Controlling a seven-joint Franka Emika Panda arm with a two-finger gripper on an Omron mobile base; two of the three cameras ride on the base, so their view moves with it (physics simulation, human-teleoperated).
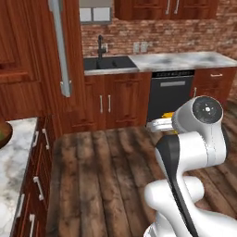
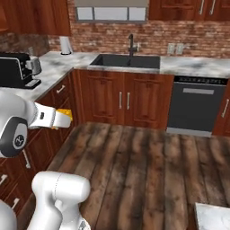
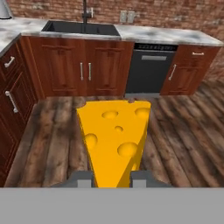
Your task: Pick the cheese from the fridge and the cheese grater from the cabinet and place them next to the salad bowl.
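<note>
The cheese (image 3: 114,140), a yellow-orange wedge with holes, sits between my two dark fingertips in the hand view. My gripper (image 3: 113,177) is shut on its narrow end and holds it above the wooden floor, facing the sink counter. In the base views a bit of the yellow cheese (image 1: 165,123) (image 2: 66,117) shows at the end of the gripper (image 1: 159,124) (image 2: 63,119). The salad bowl (image 1: 3,135), dark brown with green inside, peeks in at the far left edge on a marble counter (image 1: 16,152). Reddish-brown wall cabinets (image 1: 166,9) hang closed above the back counter. The grater is out of view.
A black sink with faucet (image 2: 128,60) and a dark dishwasher (image 2: 197,105) line the back wall. A black coffee machine (image 2: 15,69) stands on the left counter. Drawers with silver handles (image 1: 39,180) run below the marble counter. A tall panel carries a long grey handle (image 1: 60,46).
</note>
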